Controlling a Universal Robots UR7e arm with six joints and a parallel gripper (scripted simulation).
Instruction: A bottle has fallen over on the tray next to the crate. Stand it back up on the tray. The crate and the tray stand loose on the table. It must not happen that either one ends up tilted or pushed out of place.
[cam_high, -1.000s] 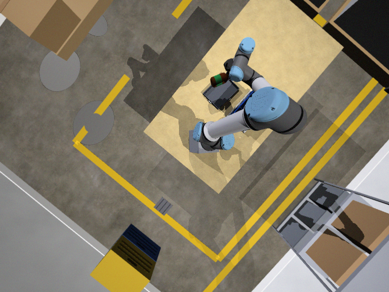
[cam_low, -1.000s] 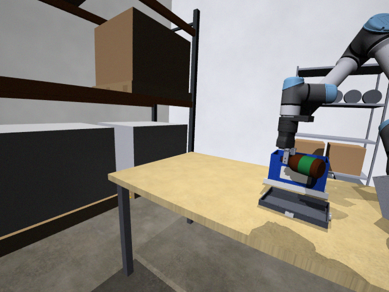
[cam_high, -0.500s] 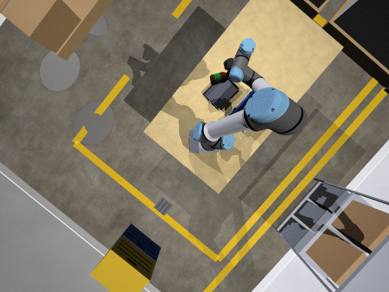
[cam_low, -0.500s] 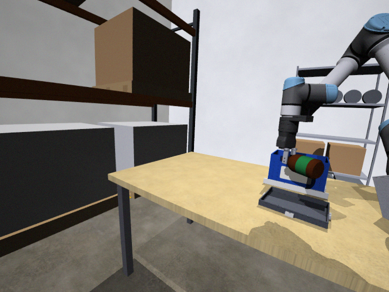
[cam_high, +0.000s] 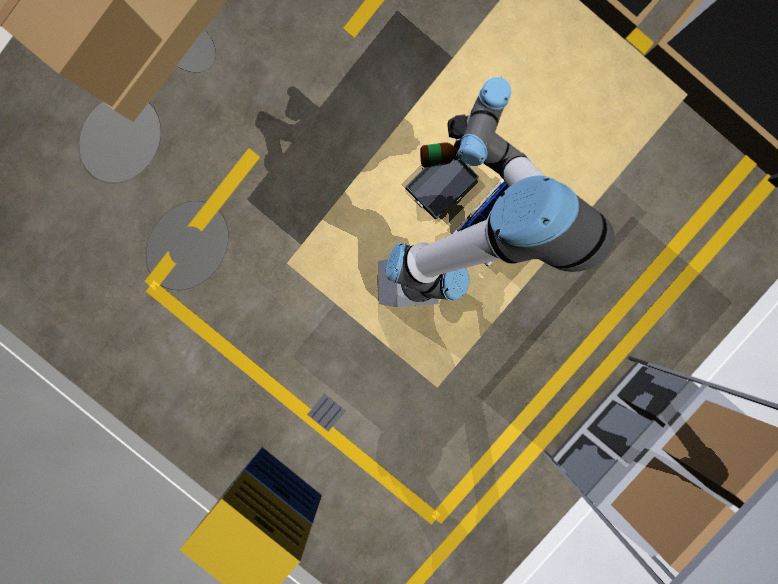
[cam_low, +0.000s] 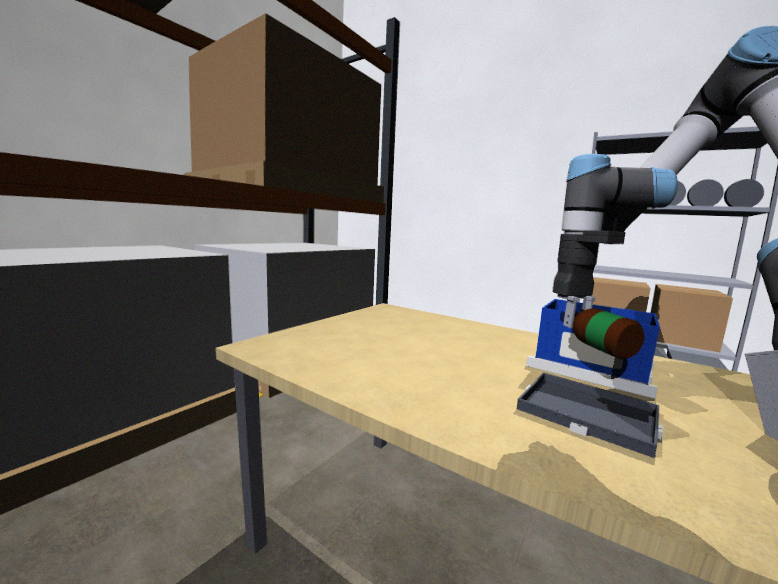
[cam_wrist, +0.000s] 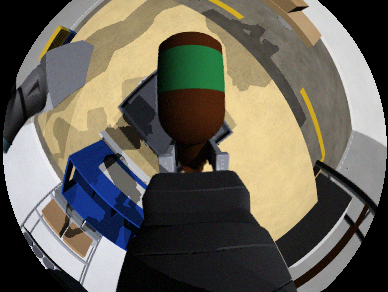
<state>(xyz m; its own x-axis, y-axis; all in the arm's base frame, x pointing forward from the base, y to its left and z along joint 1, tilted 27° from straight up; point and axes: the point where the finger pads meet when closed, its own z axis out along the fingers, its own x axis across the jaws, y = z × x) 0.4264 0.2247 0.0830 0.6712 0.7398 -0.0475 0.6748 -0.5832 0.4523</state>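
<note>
A brown bottle with a green band (cam_low: 606, 331) hangs lying sideways in the air above the dark grey tray (cam_low: 589, 406). My gripper (cam_low: 578, 306) is shut on the bottle's neck end, pointing down. In the wrist view the bottle (cam_wrist: 190, 94) stretches away from the fingers, with the tray (cam_wrist: 149, 112) below it. From above, the bottle (cam_high: 438, 152) sticks out past the tray's (cam_high: 441, 186) far edge. The tray holds nothing.
The blue crate (cam_low: 595, 350) stands right behind the tray, but to its lower left in the wrist view (cam_wrist: 100, 191). The arm's grey base (cam_high: 395, 286) stands on the table near the tray. It stands at the right edge.
</note>
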